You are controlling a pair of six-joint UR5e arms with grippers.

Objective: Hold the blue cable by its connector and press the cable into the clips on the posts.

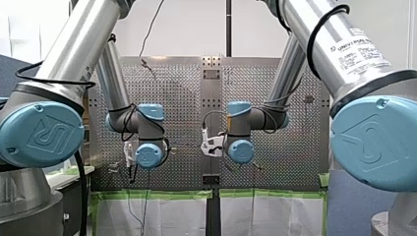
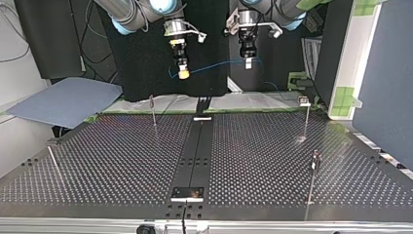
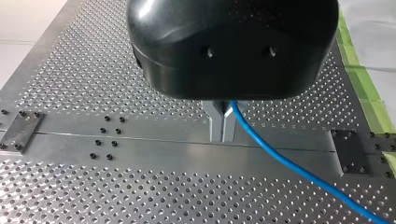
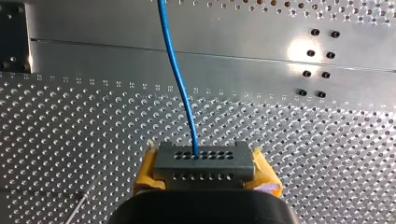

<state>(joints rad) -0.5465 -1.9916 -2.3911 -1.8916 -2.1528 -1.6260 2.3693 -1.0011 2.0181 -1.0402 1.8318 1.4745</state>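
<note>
In the top view both arms hang in the upper middle of the frame, above the far edge of the perforated table [image 2: 272, 161]. My right gripper [image 2: 183, 73], left of centre, is closed on the grey connector [image 4: 203, 162]; the right wrist view shows it clamped between the yellow pads [image 4: 265, 173]. The blue cable [image 2: 219, 65] leaves the connector and runs through the air to my left gripper [image 2: 248, 62], right of centre. Its metal fingers [image 3: 215, 123] stand pressed together, seemingly pinching the cable. Thin posts [image 2: 154, 111] stand on the table lower in the frame, well apart from the cable
</note>
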